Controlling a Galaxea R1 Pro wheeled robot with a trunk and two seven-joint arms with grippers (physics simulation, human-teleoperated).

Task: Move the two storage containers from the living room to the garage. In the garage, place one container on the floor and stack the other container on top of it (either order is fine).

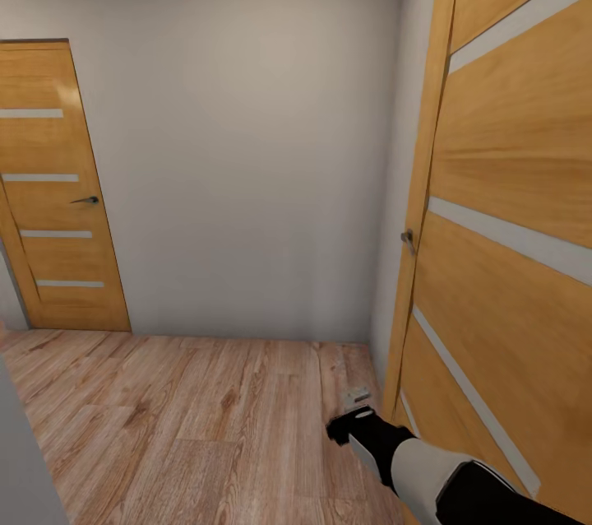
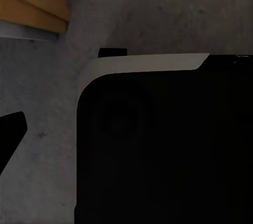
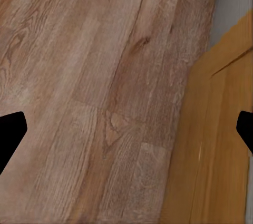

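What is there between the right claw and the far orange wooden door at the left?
In the head view, only bare light wood plank flooring lies between the right claw and the far orange wooden door with pale stripes.

Head view: high, facing forward and down a hallway toward a pale wall (image 1: 247, 155), a door far left (image 1: 57, 188), another door near right (image 1: 510, 220).
Right wrist view: close above the plank floor (image 3: 89, 103), sharing that floor (image 1: 189, 426) and the right door's edge (image 3: 221, 145).
Left wrist view: close over a dark body (image 2: 163, 150) and grey surface (image 2: 42, 129).

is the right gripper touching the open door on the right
Cannot tell. In the head view the right gripper sits close beside the open door, but no gap or contact is plain.
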